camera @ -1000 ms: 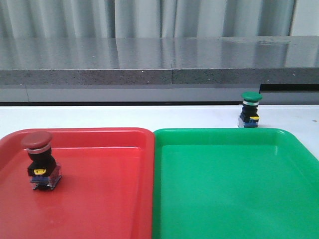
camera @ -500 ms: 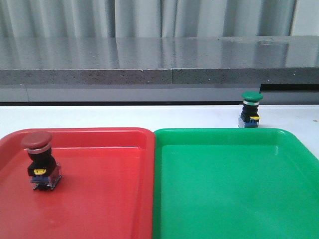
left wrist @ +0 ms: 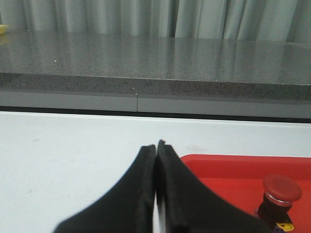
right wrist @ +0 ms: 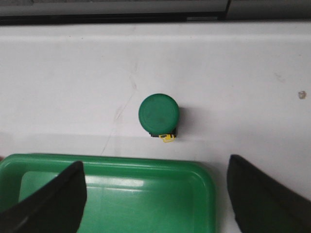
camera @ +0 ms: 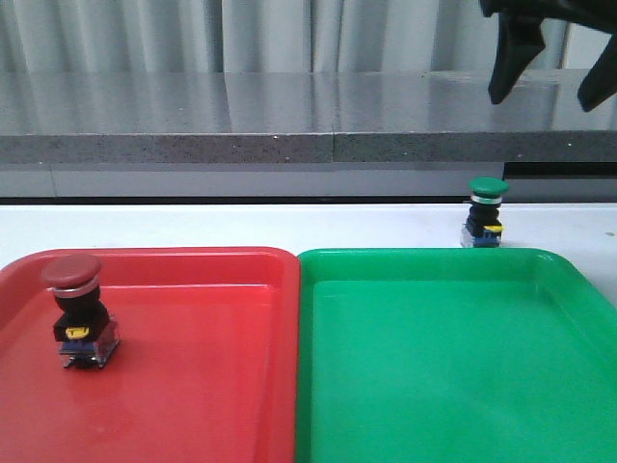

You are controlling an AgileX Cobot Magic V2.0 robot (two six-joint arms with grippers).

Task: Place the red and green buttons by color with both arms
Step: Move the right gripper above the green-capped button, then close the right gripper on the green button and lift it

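The red button [camera: 77,311] stands upright inside the red tray [camera: 193,386], near its left side; it also shows in the left wrist view [left wrist: 281,194]. The green button [camera: 485,212] stands on the white table just behind the green tray [camera: 453,367]; it also shows in the right wrist view [right wrist: 159,114]. My right gripper [camera: 551,77] is open and empty, high above the green button; in its wrist view [right wrist: 154,167] the fingers spread wide over the tray's far corner. My left gripper [left wrist: 156,144] is shut and empty, beside the red tray's far left corner.
A grey stone ledge [camera: 289,125] runs along the back of the white table [camera: 241,227], with curtains behind. The two trays sit side by side, touching, and fill the near half of the front view.
My right gripper has come into the front view at the top right, above the green button. Both buttons and trays stay where they were.
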